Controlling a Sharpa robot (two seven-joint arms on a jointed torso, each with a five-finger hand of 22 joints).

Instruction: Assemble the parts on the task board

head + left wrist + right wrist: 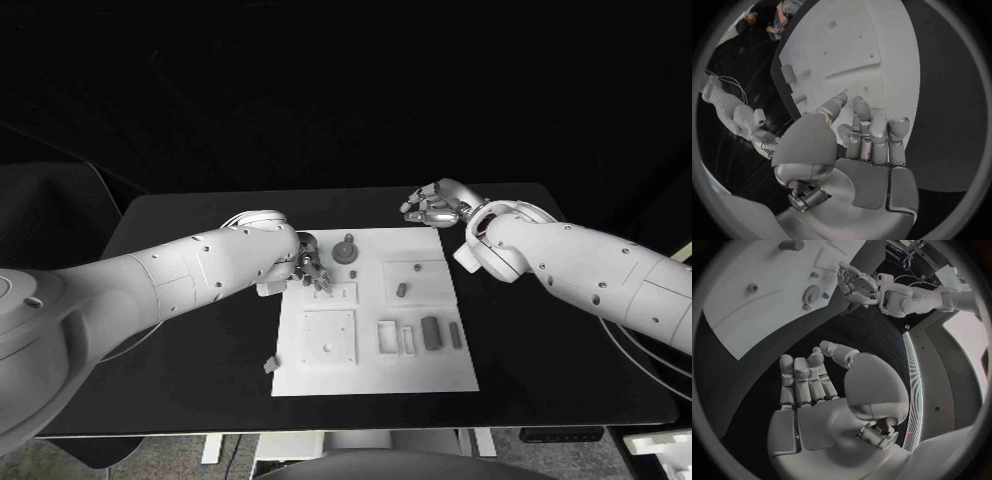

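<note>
Left hand (306, 262) over the white board's (433, 370) far left corner, right hand (436, 204) above the black table (173, 300) just beyond its far right corner; small grey parts (431, 328) on the board. Left wrist camera: fingers (879, 131) together, curled slightly, empty above the board (848, 45). Right wrist camera: fingers (795, 377) side by side, nothing held, board (748, 315) beyond.

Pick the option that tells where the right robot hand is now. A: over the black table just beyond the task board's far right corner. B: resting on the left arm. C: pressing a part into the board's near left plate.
A: the right robot hand hangs over the bare black table beyond the far right corner of the task board, holding nothing.
</note>
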